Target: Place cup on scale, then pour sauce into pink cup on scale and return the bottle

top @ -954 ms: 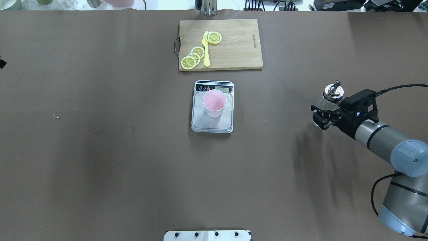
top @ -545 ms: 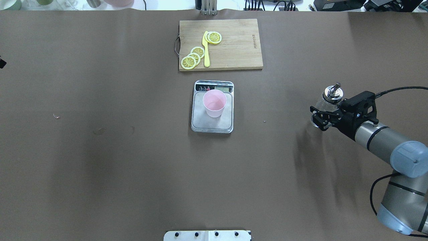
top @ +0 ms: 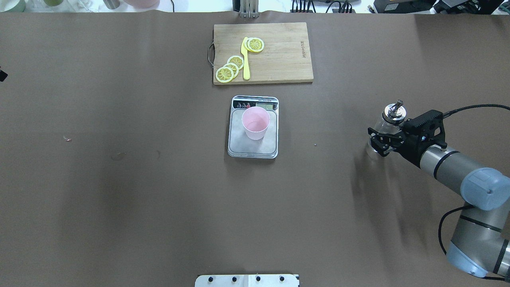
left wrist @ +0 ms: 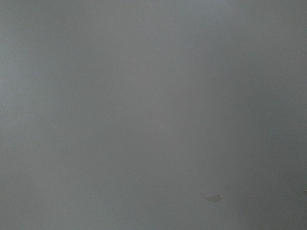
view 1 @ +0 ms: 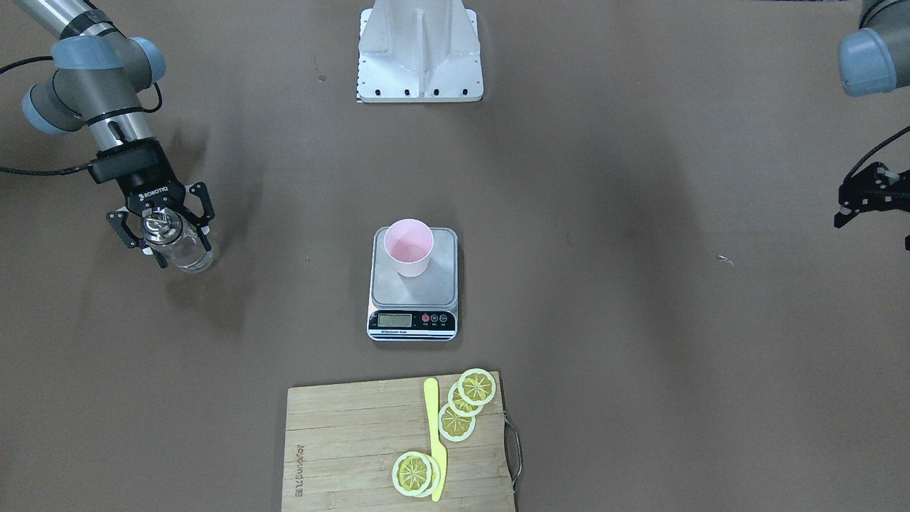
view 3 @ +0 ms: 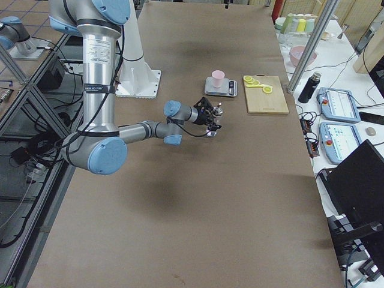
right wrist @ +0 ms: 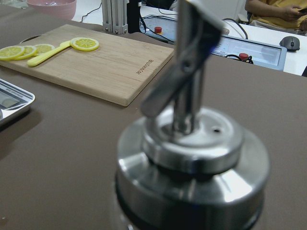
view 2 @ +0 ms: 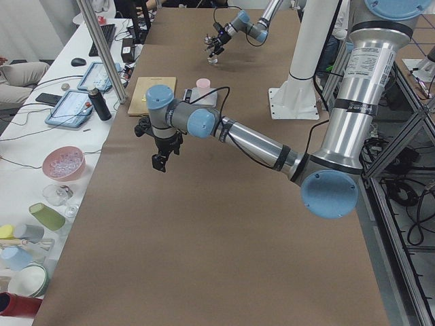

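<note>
Pinched in the right gripper (view 1: 183, 254) near the table's right edge, the bottle (view 1: 173, 240) has been held over about the same spot for 1 s and seemingly lowered; pick-up and return cannot be told apart. At the centre, the cup (view 1: 408, 247) stands on the scale (view 1: 442, 279), with no obstacle seen between. The cutting board (view 1: 341, 434) lies at the far edge. At the left edge, the left gripper (view 1: 871, 195) is cropped, and it is spread.
</note>
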